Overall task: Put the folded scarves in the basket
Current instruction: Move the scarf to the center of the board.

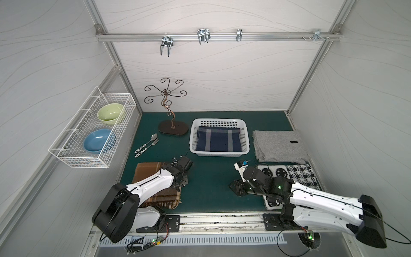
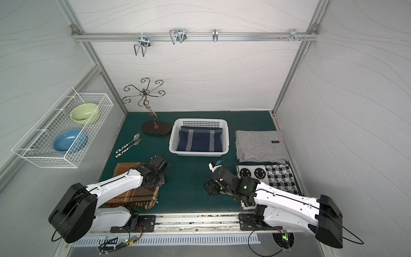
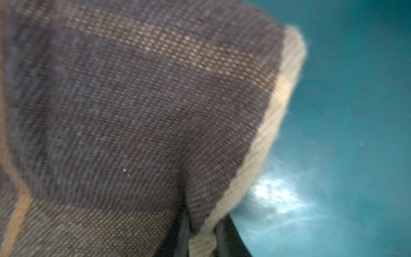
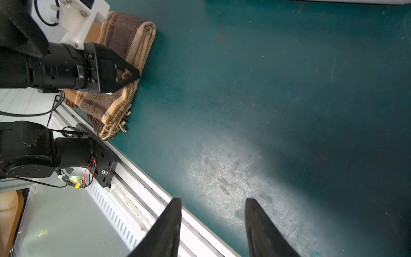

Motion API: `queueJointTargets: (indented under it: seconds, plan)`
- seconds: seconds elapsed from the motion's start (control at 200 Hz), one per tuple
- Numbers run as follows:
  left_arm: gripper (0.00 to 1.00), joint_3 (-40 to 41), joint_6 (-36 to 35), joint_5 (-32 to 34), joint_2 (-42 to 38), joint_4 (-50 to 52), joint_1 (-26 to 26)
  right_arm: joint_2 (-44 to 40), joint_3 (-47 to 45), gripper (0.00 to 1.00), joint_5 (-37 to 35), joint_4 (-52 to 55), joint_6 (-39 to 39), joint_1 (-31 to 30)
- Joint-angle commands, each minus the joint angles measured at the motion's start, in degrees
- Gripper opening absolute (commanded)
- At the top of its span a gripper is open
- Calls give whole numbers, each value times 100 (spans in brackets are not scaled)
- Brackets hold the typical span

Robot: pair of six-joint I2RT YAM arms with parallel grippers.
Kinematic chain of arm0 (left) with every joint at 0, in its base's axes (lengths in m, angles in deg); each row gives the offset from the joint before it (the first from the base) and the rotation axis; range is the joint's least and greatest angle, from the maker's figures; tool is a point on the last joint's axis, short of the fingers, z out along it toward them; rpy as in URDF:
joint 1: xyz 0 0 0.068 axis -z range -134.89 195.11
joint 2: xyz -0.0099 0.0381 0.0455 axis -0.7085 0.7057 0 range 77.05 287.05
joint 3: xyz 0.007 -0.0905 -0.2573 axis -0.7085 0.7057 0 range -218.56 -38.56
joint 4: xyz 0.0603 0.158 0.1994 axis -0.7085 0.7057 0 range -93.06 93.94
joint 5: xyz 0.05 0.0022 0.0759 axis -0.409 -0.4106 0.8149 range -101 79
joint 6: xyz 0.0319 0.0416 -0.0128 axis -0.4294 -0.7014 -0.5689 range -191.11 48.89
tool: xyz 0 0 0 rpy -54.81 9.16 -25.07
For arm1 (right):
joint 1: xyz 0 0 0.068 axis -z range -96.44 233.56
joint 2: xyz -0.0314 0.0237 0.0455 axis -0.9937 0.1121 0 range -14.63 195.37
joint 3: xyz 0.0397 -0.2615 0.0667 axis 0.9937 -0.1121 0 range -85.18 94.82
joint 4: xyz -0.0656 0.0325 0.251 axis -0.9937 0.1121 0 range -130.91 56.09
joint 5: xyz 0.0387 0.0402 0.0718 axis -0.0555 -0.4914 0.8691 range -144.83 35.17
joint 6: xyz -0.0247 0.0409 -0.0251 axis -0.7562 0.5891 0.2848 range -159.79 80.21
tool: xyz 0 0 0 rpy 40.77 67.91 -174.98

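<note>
On your left, near the front edge of the green tabletop, lies the folded brown plaid wool scarf, well apart from the white perforated plastic basket. In both top views your left arm hides the grip. The left wrist view shows cloth pinched between the black fingers of the left tool. The right wrist view shows those tips meeting on the scarf's cream folded edge. Further right, the basket sits at centre-back with a folded navy checked cloth inside. Your right tool hangs over bare tabletop, fingers apart with nothing between them, which only its own wrist view makes plain. Rightmost lie a folded grey scarf and a black-and-white knit.
</note>
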Motion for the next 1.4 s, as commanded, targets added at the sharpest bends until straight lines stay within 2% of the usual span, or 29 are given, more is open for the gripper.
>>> queueJointTargets:
  seconds: [0.0,0.08,0.215,0.345,0.445,0.565,0.66,0.78,0.855,0.955,1.141,1.201,1.396]
  plan:
    - [24,-42,402,-933,69,-593,536,30,-200,49,-83,-105,141,6]
    - [25,-301,556,-996,176,-723,909,40,-355,49,-44,-206,258,87]
    - [27,-474,758,-1507,588,-1411,1124,-37,-634,50,197,-466,371,254]
    - [30,-747,951,-1467,928,-1704,1556,-136,-781,52,228,-479,432,365]
    - [34,-1053,1088,-1495,1055,-1912,1886,-139,-885,59,279,-647,499,438]
    - [37,-1396,1032,-1761,1178,-1882,1986,-127,-905,63,277,-821,547,448]
    - [43,-1462,975,-1635,1009,-1645,1986,-141,-920,66,266,-903,583,463]
    - [45,-1448,834,-1464,563,-1312,1992,40,-983,67,419,-1259,682,511]
    - [45,-1453,689,-1380,255,-964,1903,360,-982,67,595,-1638,746,509]
    - [45,-1194,537,-1583,-224,-789,1502,808,-924,69,707,-2130,840,467]
    - [46,-587,147,-1983,-1240,-433,152,1677,-507,70,817,-2616,818,412]
    - [46,-567,-38,-1989,-1385,-241,-131,2050,-386,70,874,-2852,846,406]
    - [47,-564,-298,-1737,-1399,53,-335,3344,129,70,1215,-3500,867,345]
